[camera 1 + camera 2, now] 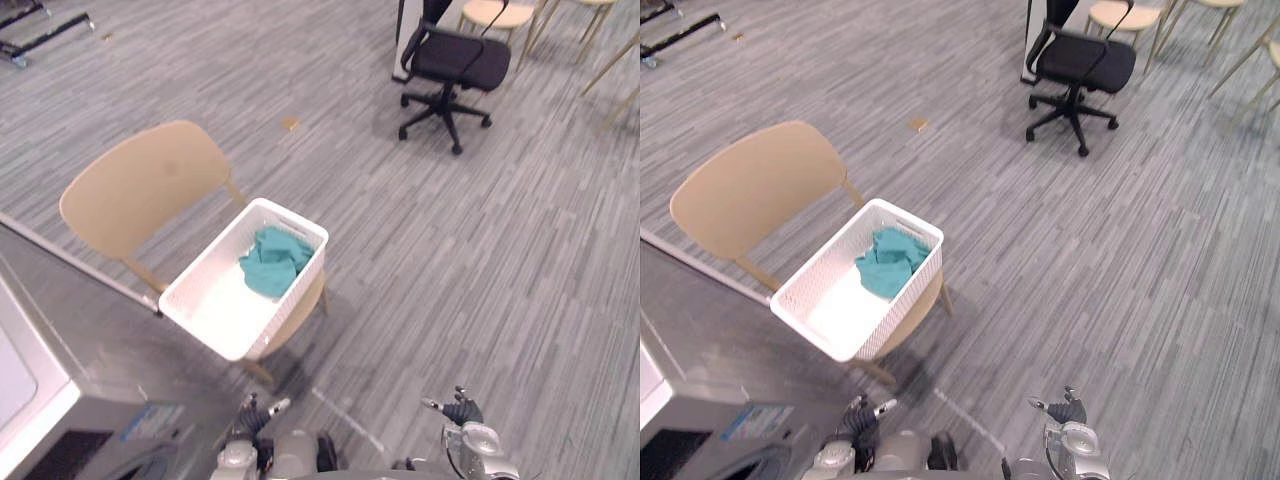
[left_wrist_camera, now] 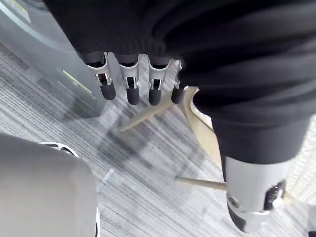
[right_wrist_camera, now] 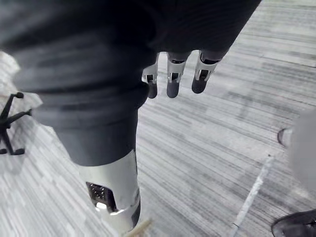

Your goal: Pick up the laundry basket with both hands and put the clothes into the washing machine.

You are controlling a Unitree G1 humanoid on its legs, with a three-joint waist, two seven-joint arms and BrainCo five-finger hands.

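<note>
So both hands are down at the bottom edge of the head views and neither one's got anything in it. The left hand [image 2: 130, 89] has its fingers hanging straight and loose over the floor [image 1: 470, 260], and it's the same for the right hand [image 3: 171, 85]: relaxed, open, nothing in the palm.

The white basket [image 1: 205, 310] sits up on the seat of a tan chair [image 1: 140, 185], roughly middle-left of the frame, with a teal cloth [image 1: 274, 260] bunched in its upper-right end. From the hands it's up and to the left. The left hand is clearly the closer one, almost straight below the basket's lower corner. The right hand is well off to the lower right.

The bit that matters imo is that the basket's long axis runs diagonally, lower left to upper right, so it isn't square to the robot. For a two-handed grab I'd guess the hands need to end up on opposite sides of it, which means the right one has a lot more ground to cover.

The washing machine [image 1: 80, 340] is in the lower-left corner, just beside the chair.
</note>
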